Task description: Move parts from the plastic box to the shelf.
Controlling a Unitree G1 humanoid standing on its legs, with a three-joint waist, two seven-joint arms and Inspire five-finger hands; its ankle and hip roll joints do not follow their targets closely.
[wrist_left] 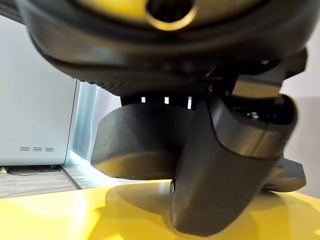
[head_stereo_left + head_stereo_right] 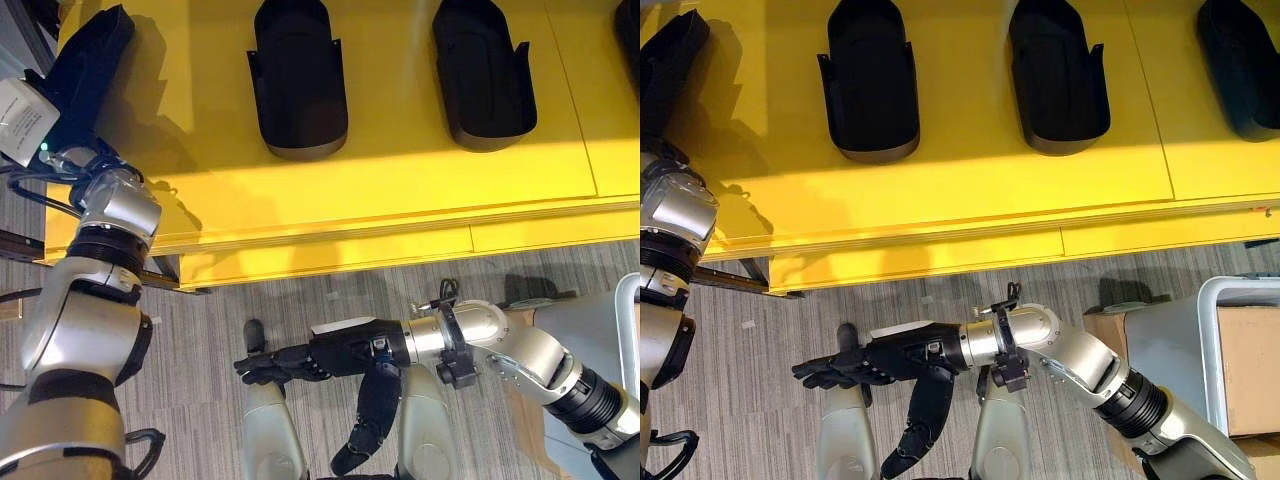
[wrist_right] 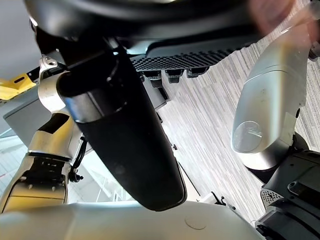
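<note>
A row of black scoop-shaped parts lies on the yellow shelf (image 2: 400,190). My left arm reaches up to the shelf's far left end, where my left hand (image 1: 225,170) holds the leftmost black part (image 2: 85,60). In the left wrist view that part (image 1: 140,145) is held just above the yellow surface in my hand, with my thumb curled round its end. My right hand (image 2: 300,360) hangs low over the grey carpet in front of the shelf. Its fingers (image 2: 840,370) are relaxed, its thumb (image 2: 925,405) points down, and it holds nothing.
Three more black parts (image 2: 298,75) (image 2: 480,70) (image 2: 1240,60) lie side by side along the shelf. A grey plastic box (image 2: 1230,290) with a brown piece (image 2: 1250,370) in it stands at the lower right. The shelf's front edge (image 2: 330,250) overhangs the carpet.
</note>
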